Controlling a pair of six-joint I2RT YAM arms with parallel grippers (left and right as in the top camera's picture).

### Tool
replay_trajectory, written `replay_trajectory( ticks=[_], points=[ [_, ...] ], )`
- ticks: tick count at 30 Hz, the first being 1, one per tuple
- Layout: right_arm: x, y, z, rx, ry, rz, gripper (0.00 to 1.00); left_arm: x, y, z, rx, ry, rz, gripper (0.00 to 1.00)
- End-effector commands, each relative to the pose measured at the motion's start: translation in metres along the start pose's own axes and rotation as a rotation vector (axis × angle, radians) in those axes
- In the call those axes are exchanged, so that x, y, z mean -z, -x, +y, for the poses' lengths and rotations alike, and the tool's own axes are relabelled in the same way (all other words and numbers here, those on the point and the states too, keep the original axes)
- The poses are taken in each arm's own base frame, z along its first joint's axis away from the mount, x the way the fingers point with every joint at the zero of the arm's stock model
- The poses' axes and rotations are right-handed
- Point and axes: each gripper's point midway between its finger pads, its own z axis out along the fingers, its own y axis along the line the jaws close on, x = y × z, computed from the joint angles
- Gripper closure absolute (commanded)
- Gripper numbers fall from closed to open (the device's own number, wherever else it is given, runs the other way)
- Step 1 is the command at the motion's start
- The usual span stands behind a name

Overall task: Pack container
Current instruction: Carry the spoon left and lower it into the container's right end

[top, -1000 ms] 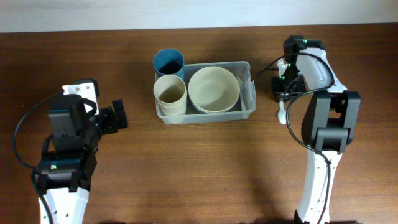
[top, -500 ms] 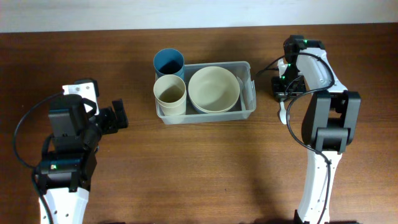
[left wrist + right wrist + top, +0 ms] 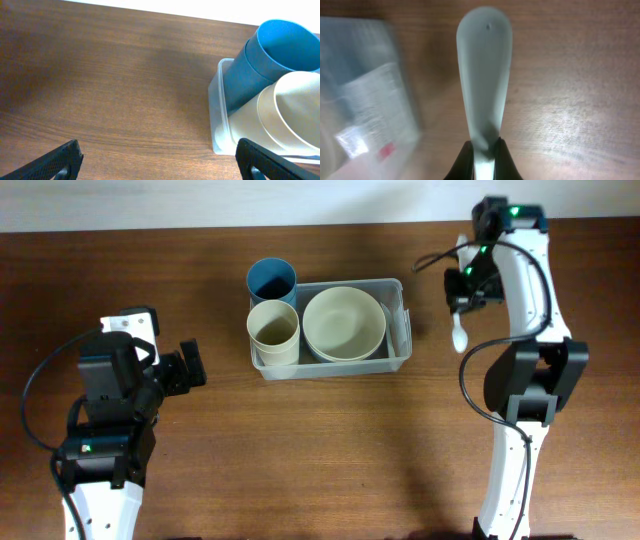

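Container (image 3: 400, 332), a clear plastic bin, sits at the middle of the wooden table (image 3: 300, 450), its long side running left to right. A cream bowl (image 3: 344, 323) fills its right half, and a cream cup (image 3: 273, 330) stands upright in the near left corner. A blue cup (image 3: 271, 281) stands upright at the far left corner. The right gripper (image 3: 465, 288), off the bin's right end and apart from it, has its jaws pressed together on the narrow end of a pale, translucent utensil (image 3: 459, 335). The wrist view shows the utensil's broad rounded end pointing away from the fingers (image 3: 462, 162). The left gripper (image 3: 190, 367) is well to the left of the bin, jaws spread wide and holding nothing.
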Motion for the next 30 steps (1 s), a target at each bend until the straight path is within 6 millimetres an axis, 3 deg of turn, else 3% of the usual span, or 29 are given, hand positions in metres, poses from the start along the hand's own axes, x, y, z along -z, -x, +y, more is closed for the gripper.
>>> replay_trajectory(
  ticks=[1,6,8,11,18,26,30],
  points=[
    [0.037,0.007,0.040,0.048,0.121,-0.087,0.96,-0.002,-0.002,0.000,-0.016,-0.009,0.006,0.00],
    [0.062,0.009,0.085,0.130,0.201,-0.157,0.96,-0.002,-0.002,0.000,-0.016,-0.009,0.006,0.00],
    [0.060,0.005,0.105,0.172,0.205,-0.148,0.96,-0.002,-0.002,0.000,-0.016,-0.009,0.006,0.00],
    [0.056,0.000,0.119,0.205,0.195,-0.136,0.96,-0.002,-0.002,0.000,-0.016,-0.009,0.007,0.00],
    [0.053,-0.004,0.132,0.234,0.187,-0.127,0.96,-0.002,-0.002,0.000,-0.016,-0.009,0.007,0.00],
    [0.052,-0.003,0.129,0.232,0.168,-0.129,0.96,-0.002,-0.002,0.000,-0.016,-0.009,0.007,0.00],
    [0.051,-0.004,0.131,0.229,0.169,-0.123,0.91,-0.002,-0.002,0.000,-0.016,-0.009,0.006,0.00]
  ],
)
